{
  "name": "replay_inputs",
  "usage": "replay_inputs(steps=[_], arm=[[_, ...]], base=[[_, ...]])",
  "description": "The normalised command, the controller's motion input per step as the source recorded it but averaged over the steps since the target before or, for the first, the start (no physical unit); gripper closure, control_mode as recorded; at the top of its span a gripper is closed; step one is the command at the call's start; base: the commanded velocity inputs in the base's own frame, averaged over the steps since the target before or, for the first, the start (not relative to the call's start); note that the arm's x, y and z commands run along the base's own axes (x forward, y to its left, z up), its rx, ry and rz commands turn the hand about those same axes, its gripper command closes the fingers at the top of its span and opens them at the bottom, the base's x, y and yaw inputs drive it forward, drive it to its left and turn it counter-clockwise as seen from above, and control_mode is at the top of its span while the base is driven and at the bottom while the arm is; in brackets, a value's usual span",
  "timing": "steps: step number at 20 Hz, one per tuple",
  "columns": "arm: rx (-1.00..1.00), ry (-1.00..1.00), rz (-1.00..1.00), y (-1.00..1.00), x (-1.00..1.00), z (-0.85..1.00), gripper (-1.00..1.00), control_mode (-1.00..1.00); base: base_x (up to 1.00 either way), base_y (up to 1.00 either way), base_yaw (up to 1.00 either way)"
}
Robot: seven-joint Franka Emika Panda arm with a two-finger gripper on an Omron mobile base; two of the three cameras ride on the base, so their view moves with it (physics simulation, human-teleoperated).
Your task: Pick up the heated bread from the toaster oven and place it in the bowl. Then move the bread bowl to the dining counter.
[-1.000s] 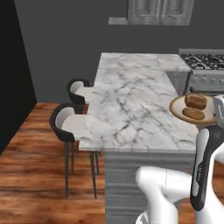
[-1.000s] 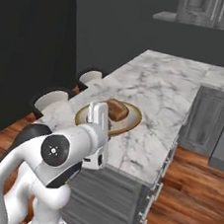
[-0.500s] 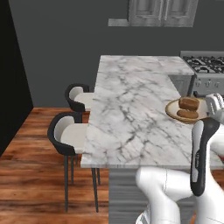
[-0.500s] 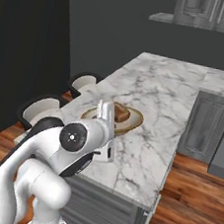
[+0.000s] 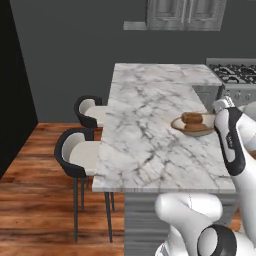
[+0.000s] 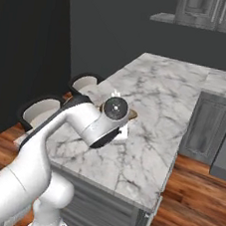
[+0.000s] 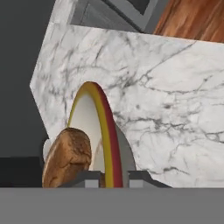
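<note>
Bread [image 5: 191, 118] sits in the tan bowl [image 5: 179, 126] over the right part of the marble dining counter [image 5: 145, 135], far from the two stools [image 5: 80, 154] at its left edge, with the tool [image 7: 111, 178] clamped nearly shut on the bowl's rim.

The wide shallow tan-gold bowl [image 5: 193, 125] sits near the white marble dining counter's [image 5: 145, 135] right edge; two brown bread pieces [image 5: 191, 119] lie in it; two black-and-white stools [image 5: 80, 152] stand along the left edge.

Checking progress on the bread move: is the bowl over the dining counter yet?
Yes, the bowl with bread sits above the marble dining counter.
</note>
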Motion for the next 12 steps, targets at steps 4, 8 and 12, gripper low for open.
replay_inputs(steps=[4,8,12], arm=[[0.08,-0.11,0.25,0.26,0.43,-0.79,1.0,-1.0],[0.03,-0.16,0.19,0.33,0.76,-0.63,1.0,-1.0],[0.0,-0.02,0.16,0.47,0.99,-0.33,1.0,-1.0]], base=[[0.0,0.0,0.0],[0.0,0.0,0.0],[0.0,0.0,0.0]])
